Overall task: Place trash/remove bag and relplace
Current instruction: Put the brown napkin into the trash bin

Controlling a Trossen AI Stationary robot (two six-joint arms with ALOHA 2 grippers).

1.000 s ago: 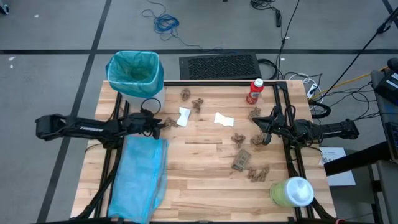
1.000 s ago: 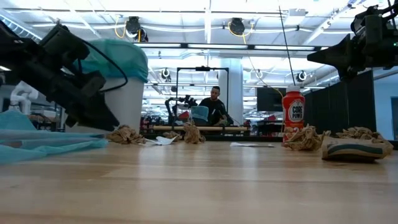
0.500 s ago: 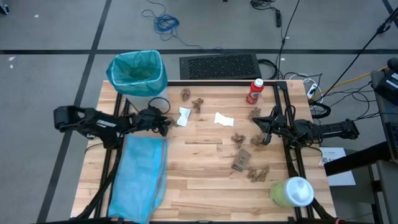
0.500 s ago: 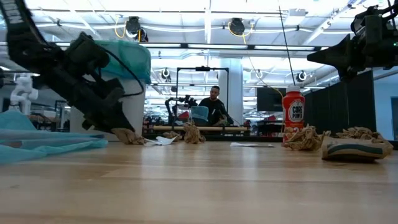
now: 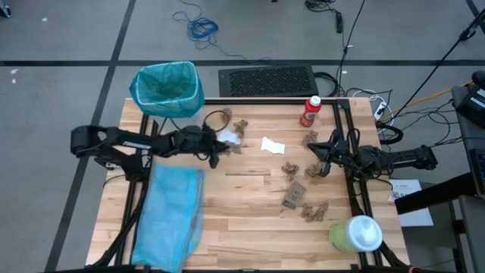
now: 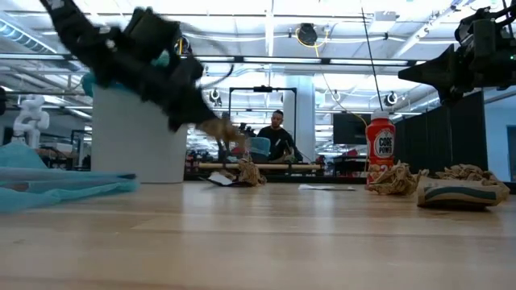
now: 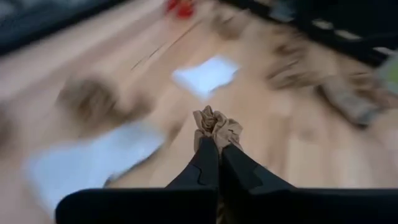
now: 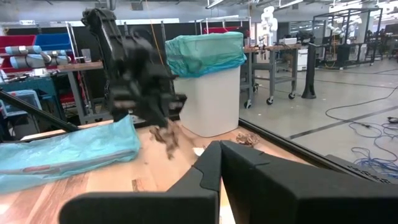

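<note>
Above the wooden table [image 5: 250,205], left gripper [image 7: 216,138] hangs tilted down — pinching a brown paper scrap [image 7: 216,124] — right gripper [image 8: 219,152] pressed together.

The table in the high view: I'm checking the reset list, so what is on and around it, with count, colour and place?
Crumpled brown paper scraps: about nine, brown, mostly on the table's right half; one held off the wood by the left gripper.
White paper scraps: two, white, mid-table near the far side.
White bin with teal-green translucent plastic liner: one, at the table's far left corner.
Sky-blue plastic bag: one, flat on the near left.
Red bottle with white cap: one, far right.
Pale-green container with white top: one, near right corner.
Black grille: one, on the floor beyond the table.
Left gripper: shut on a brown scrap.
Right gripper: shut, empty, at the right edge.
</note>
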